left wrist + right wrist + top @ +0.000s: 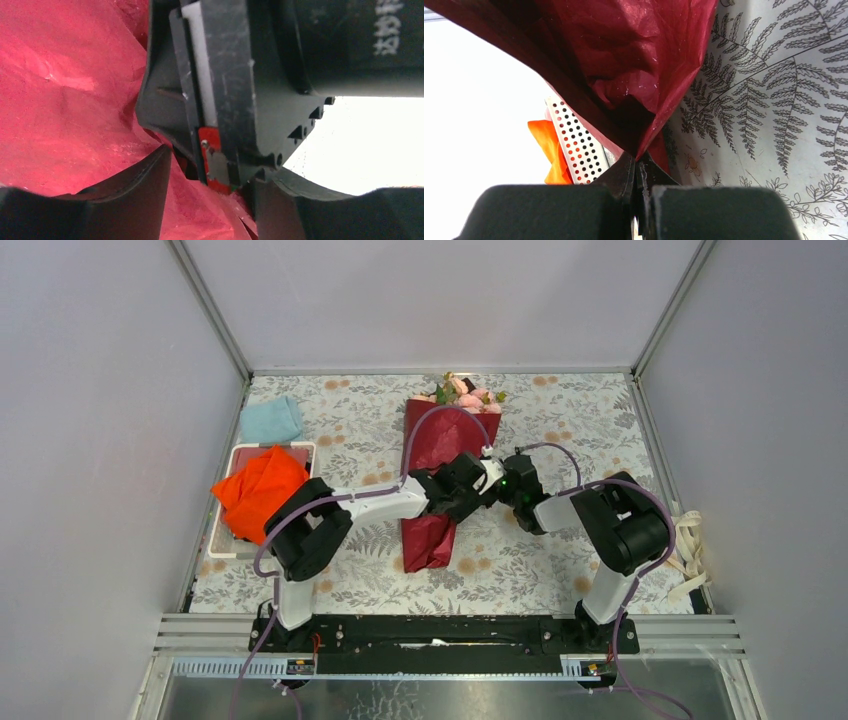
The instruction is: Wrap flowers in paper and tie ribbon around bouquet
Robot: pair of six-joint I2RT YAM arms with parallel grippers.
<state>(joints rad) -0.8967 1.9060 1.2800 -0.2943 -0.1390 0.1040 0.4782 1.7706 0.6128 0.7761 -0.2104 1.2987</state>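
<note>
Grey-walled booth, fern-print counter (560, 575): both arms meet over the dark red paper-cone bouquet (440, 445).
Bouquet lies lengthwise mid-counter, pale pink artificial roses (465, 392) poking out the far, wide end, narrow tail toward the arm bases. Right pincer (639, 165) is clenched on a fold of the dark red wrapping paper (624, 55), holding it up off the cloth, prob. so the wrap can't spring open. Left pincer (468, 483) sits just beside it over the cone's waist w/ fingers (135, 190) spread, nothing clearly gripped, likely lining up to tuck or take the flap. Cream flat ribbon (690, 540) is heaped at the counter's right edge, well apart from the cone, so tying isn't begun. Bright orange cloth (258, 490) on a white tray (225, 543) & small light blue cloth (272, 420) lie left, out of the way.
</note>
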